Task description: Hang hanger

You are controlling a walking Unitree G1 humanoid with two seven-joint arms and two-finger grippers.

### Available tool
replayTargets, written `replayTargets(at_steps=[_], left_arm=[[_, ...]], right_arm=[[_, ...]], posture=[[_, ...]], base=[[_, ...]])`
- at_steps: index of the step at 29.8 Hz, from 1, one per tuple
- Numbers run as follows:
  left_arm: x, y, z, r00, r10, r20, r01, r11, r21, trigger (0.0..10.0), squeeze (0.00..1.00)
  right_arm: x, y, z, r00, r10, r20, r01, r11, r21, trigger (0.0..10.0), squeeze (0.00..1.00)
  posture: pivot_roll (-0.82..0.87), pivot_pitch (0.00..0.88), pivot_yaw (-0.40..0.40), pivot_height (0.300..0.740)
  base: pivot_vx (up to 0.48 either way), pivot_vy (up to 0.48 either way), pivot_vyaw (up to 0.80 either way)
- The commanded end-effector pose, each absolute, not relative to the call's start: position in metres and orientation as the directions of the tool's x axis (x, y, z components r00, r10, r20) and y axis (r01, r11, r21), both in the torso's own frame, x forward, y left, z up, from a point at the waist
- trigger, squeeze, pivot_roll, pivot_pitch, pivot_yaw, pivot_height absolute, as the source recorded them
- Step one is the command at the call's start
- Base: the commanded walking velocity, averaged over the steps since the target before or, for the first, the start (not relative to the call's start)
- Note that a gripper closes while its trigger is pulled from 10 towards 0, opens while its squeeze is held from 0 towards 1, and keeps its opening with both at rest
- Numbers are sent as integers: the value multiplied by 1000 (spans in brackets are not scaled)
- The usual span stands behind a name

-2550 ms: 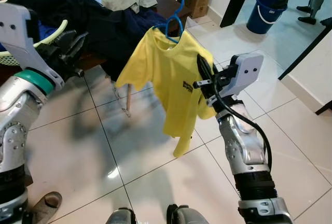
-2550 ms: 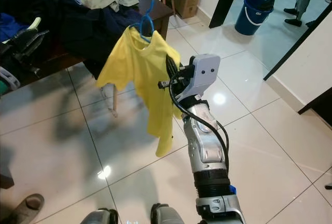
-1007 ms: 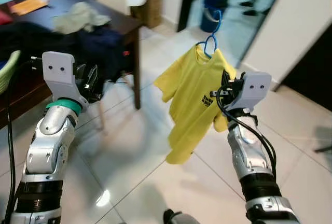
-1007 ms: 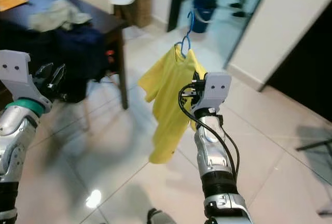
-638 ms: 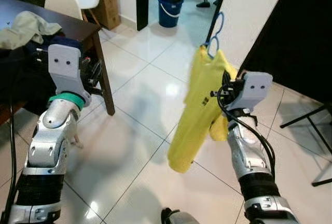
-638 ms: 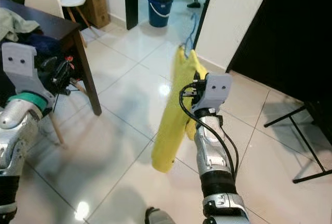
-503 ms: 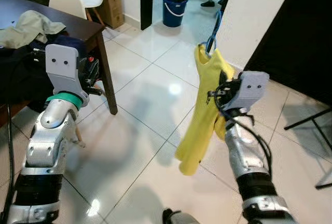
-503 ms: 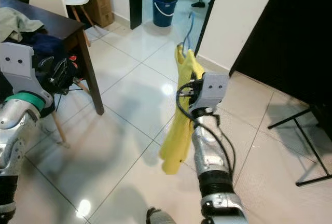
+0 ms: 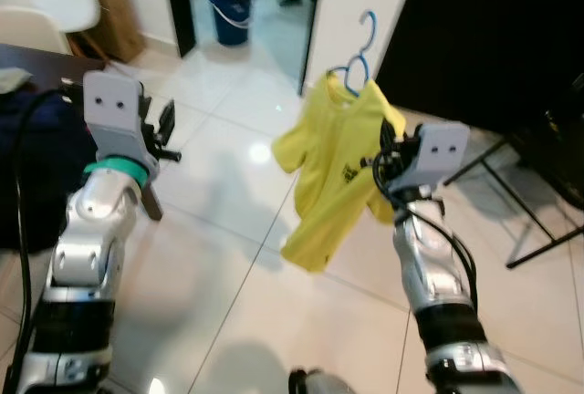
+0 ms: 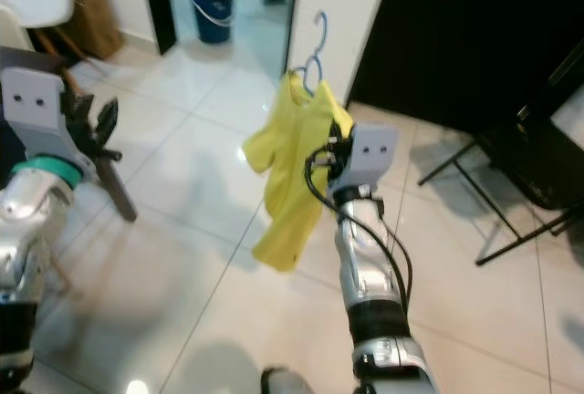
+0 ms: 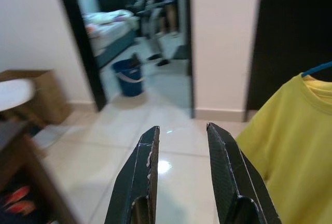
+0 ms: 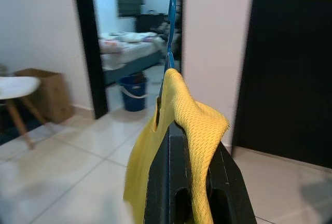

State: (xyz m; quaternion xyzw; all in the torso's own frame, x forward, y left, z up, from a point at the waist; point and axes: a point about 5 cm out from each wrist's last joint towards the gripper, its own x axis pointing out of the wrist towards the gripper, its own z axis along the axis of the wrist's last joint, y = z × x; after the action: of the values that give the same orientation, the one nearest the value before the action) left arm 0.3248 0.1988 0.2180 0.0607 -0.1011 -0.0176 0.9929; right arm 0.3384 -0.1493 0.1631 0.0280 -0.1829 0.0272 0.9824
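So the right gripper (image 12: 189,182) is up in front of the robot at about chest height, and its 2 black fingers (image 12: 158,182) are pinched tight on the shoulder of the yellow t-shirt (image 9: 333,171), with the fabric draped right over the fingertips in the right wrist view. I think the hanger's shoulder is clamped in there under the cloth too, but the shirt covers it so I can't say for sure. The shirt is on a blue hanger (image 9: 359,58) whose hook sticks up above the collar, free in the air, not hooked on anything. The shirt hangs loose below the grip, well clear of the glossy white tile floor (image 9: 219,257), with a small dark print on the chest.

The left gripper (image 11: 181,146) is raised off to the robot's left, holding nothing, its 2 fingers (image 11: 142,177) spread with a clear gap between them.

Behind the shirt there's a white wall section (image 10: 342,11) next to a big dark panel (image 9: 484,29). Through the doorway to its left sits a blue bucket (image 9: 228,4). A cardboard box (image 9: 96,15) and a white chair (image 9: 46,11) are at the far left, and the black legs of a folding stand (image 10: 497,193) are on the floor at the right.
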Motion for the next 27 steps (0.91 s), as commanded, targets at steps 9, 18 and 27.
replayTargets(at_steps=[9, 18, 27], left_arm=[[326, 197, 217, 977, -55, 204, 28, 990, 135, 10000, 0], [323, 194, 209, 981, -74, 181, 48, 989, 142, 10000, 0], [324, 193, 208, 981, -80, 179, 56, 989, 139, 10000, 0]], right_arm=[[338, -150, 171, 917, 39, 396, -59, 997, 39, 10000, 0], [336, -153, 174, 914, 36, 405, -52, 998, 28, 10000, 0], [337, -154, 177, 910, 29, 413, -45, 999, 30, 10000, 0]], posture=[[40, 9, 10, 740], [35, 7, 9, 740], [32, 0, 10, 740]], base=[[0, 0, -800], [0, 0, -800], [0, 0, -800]])
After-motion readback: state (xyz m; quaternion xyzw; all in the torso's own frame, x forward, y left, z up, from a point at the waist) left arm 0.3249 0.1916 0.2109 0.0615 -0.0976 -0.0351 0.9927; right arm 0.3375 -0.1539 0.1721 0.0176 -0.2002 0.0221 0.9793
